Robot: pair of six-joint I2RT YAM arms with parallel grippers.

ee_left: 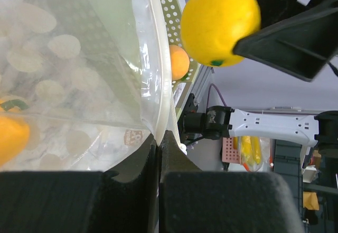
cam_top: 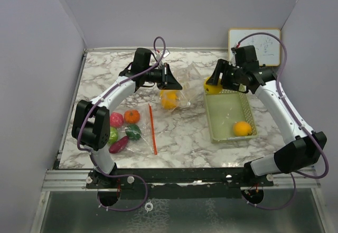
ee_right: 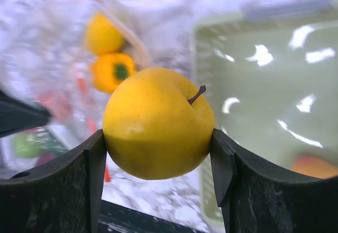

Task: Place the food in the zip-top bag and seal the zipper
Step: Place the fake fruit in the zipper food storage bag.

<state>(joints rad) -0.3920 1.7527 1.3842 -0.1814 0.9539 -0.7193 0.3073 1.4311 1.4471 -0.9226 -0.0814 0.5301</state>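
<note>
My left gripper (cam_top: 171, 78) is shut on the rim of the clear zip-top bag (cam_top: 179, 91) and holds its mouth up; the left wrist view shows the jaws (ee_left: 159, 140) pinching the rim (ee_left: 157, 106). Yellow and orange food (cam_top: 169, 100) lies inside the bag. My right gripper (cam_top: 213, 86) is shut on a yellow apple (ee_right: 158, 122) and holds it in the air between the basket and the bag mouth; the apple also shows in the left wrist view (ee_left: 219, 24). Pink-red (cam_top: 116, 119), orange (cam_top: 132, 117), green (cam_top: 112, 135), dark green (cam_top: 133, 132) and purple (cam_top: 119, 145) food lies at the left.
A pale green mesh basket (cam_top: 224, 109) stands on the right with an orange fruit (cam_top: 242, 129) in it. A thin red strip (cam_top: 152, 129) lies on the marble table beside the left food. A small whiteboard (cam_top: 259, 43) leans at the back right.
</note>
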